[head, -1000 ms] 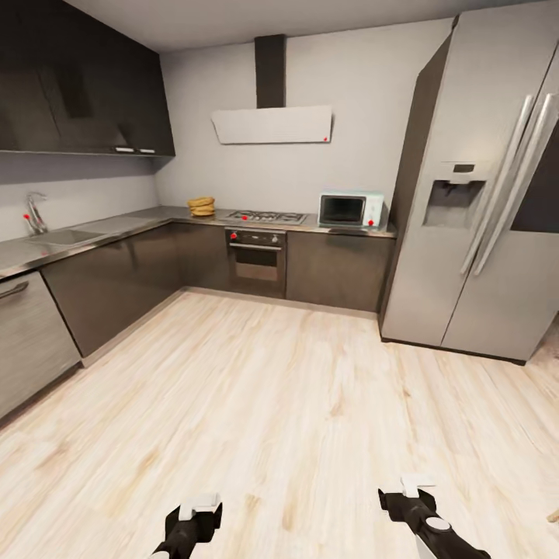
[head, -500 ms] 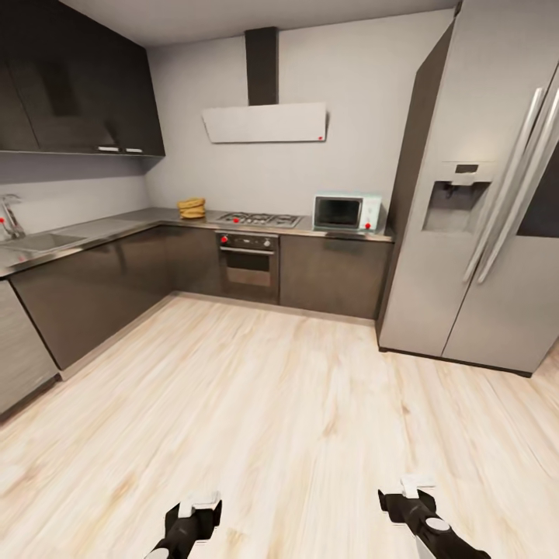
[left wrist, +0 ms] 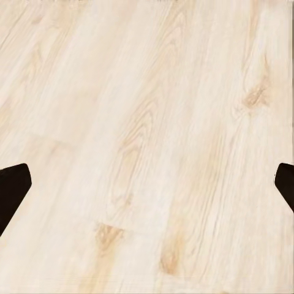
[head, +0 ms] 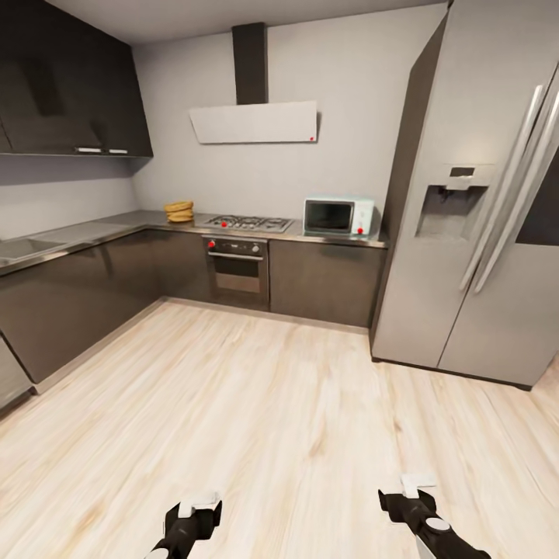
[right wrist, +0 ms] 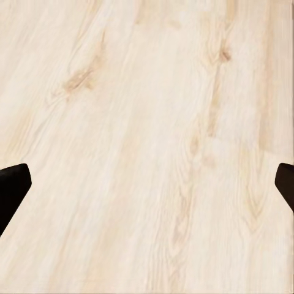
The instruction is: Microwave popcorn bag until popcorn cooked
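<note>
The tan popcorn bag (head: 178,211) sits on the grey metal countertop (head: 101,230) in the far corner, left of the hob. The pale-blue microwave (head: 338,217) stands on the same worktop at its right end, its dark door closed. No popcorn pieces can be made out at this distance. My left gripper (head: 194,512) and right gripper (head: 411,493) hang low at the bottom of the head view, far from the counter. Both are open and empty: in each wrist view the dark fingertips (left wrist: 12,187) (right wrist: 12,184) stand wide apart over pale wood floor.
A gas hob (head: 244,223) over a steel oven (head: 237,268) lies between bag and microwave. A tall steel fridge (head: 473,233) fills the right side. A sink (head: 15,248) is at the far left. Open wood floor (head: 256,388) stretches to the cabinets.
The whole picture has shifted: the camera has rolled forward and turned a little right, so the tap slid out of view. Both grippers keep their pose.
</note>
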Tool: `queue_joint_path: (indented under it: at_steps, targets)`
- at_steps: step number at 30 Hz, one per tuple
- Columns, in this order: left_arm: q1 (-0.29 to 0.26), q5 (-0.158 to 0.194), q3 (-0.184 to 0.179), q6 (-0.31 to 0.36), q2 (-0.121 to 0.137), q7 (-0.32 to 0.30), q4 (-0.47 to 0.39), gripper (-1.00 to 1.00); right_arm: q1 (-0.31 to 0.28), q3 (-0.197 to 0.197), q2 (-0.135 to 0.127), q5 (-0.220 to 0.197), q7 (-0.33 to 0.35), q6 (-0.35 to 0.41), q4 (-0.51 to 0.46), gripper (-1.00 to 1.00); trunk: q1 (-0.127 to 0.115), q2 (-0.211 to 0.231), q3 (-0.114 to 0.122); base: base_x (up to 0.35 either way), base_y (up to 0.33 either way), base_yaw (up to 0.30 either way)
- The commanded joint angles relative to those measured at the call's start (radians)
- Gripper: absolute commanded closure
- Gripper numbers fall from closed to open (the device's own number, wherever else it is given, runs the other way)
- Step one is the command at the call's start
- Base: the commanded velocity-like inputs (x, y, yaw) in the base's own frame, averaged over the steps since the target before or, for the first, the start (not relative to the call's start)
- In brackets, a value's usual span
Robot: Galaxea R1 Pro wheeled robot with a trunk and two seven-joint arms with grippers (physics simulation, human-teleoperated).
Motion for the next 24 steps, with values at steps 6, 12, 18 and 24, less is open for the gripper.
queue_joint_path:
  at_steps: [6, 12, 18, 24]
  targets:
    - [-0.001, 0.001, 0.0, -0.003, 0.001, -0.001, 0.001, -1.0, -0.001, 0.001, 0.0, 0.0, -0.002, -0.003, 0.001, -1.0, -0.019, 0.035, 0.015, 0.269, -0.247, 0.0]
    - [-0.001, 0.002, 0.003, -0.003, 0.003, -0.003, 0.001, -1.0, -0.001, 0.001, 0.0, 0.0, -0.002, -0.003, 0.001, -1.0, -0.019, 0.035, 0.015, 0.336, -0.04, 0.0]
    - [-0.001, 0.002, 0.003, -0.003, 0.003, -0.003, 0.001, -1.0, 0.0, 0.001, 0.0, 0.0, -0.002, -0.003, 0.001, -1.0, -0.042, 0.077, 0.034, 0.35, -0.001, 0.0]
    - [-0.001, 0.002, 0.003, -0.003, 0.003, -0.003, 0.001, -1.0, -0.001, 0.001, 0.0, 0.0, -0.002, -0.003, 0.001, -1.0, -0.065, 0.119, 0.052, 0.35, 0.0, 0.0]
